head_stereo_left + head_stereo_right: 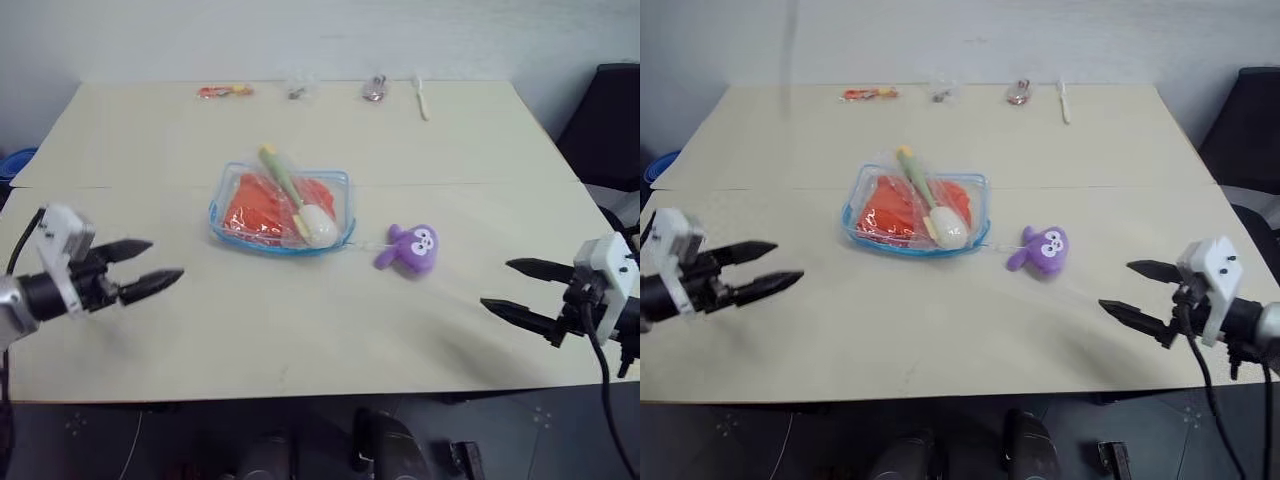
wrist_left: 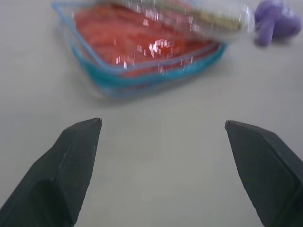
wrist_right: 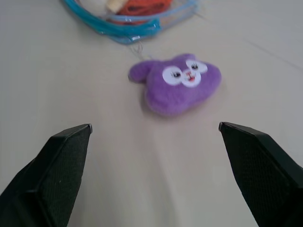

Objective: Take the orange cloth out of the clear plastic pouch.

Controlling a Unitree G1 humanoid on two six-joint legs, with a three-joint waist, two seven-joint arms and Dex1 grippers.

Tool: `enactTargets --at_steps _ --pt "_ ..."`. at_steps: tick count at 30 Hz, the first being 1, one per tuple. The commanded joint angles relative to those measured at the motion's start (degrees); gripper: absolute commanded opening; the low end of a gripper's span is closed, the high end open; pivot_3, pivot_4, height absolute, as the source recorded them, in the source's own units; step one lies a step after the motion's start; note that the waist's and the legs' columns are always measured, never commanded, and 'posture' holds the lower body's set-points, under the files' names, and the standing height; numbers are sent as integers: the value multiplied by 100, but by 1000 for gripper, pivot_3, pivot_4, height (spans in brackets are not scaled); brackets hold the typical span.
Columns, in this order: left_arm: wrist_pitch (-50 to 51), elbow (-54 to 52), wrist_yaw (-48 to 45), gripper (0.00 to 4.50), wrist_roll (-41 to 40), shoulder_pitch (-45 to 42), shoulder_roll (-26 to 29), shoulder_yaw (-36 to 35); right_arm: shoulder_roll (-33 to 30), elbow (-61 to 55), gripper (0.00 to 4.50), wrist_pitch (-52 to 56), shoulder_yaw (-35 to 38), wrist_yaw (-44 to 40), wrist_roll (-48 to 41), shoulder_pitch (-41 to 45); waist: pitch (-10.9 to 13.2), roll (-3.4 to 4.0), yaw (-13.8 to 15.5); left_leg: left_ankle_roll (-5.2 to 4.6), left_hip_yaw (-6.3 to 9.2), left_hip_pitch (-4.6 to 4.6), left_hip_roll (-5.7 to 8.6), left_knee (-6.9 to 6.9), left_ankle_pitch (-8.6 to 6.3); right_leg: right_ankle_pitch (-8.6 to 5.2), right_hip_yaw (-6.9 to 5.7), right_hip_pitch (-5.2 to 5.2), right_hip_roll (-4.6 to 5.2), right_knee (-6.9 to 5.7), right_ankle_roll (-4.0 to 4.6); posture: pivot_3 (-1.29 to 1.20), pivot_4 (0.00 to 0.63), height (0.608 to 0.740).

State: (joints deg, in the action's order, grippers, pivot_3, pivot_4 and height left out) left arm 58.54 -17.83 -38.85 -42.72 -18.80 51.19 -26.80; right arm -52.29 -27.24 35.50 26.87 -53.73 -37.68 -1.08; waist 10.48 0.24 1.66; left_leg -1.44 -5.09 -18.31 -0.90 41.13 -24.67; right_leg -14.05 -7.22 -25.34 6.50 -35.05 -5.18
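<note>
the table (image 1: 300, 330) spans most of the frame. the pouch (image 1: 284, 208) lies flat at its centre, the cloth (image 1: 262, 206) inside it, and a green-and-white tool (image 1: 297, 198), maybe a brush, rests across the pouch top. the left gripper (image 1: 150, 265) hovers at the left edge, jaws spread and empty, aimed toward the pouch. the right gripper (image 1: 512, 288) hovers at the lower right, jaws also spread, holding nothing. a purple toy (image 1: 408, 247) sits just right of the pouch. small items (image 1: 224, 91) line the table's far edge.
</note>
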Motion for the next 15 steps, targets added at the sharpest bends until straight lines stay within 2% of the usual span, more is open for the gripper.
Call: enactTargets --at_steps 1,5,8,12,15 --pt "1896 -97 1482 4367 -295 -1308 -711 270 78 -773 4500 215 -187 396 -349 237 0 0 9 0 0 0 5 1 0 1 0 1 -2 0 -2 0 150 740" --pt "3258 444 2629 4367 274 -2853 -1790 465 100 -1192 4500 412 -464 801 -507 566 -6 -20 -19 0 0 -5 29 4 1 2 -5 6 -16 7 -4 0 150 740" --pt "3396 1244 3346 4367 636 -3634 -2348 721 82 -1332 4500 409 -608 924 -564 792 -5 -21 -33 4 -9 -4 26 -2 3 2 -6 6 -25 14 -4 0 150 740" --pt "3396 2503 4012 4367 1045 -4498 -3000 600 89 -1316 4500 368 -927 1009 -468 1121 -4 -23 -31 17 -21 -3 21 -6 10 2 -7 5 -31 17 -4 0 150 740" --pt "3396 3223 4218 4367 1379 -5003 -3286 552 140 -1275 4500 334 -1130 1074 -398 1266 -1 -27 -28 22 -26 -9 21 -5 12 2 -15 4 -32 16 -3 0 150 740"
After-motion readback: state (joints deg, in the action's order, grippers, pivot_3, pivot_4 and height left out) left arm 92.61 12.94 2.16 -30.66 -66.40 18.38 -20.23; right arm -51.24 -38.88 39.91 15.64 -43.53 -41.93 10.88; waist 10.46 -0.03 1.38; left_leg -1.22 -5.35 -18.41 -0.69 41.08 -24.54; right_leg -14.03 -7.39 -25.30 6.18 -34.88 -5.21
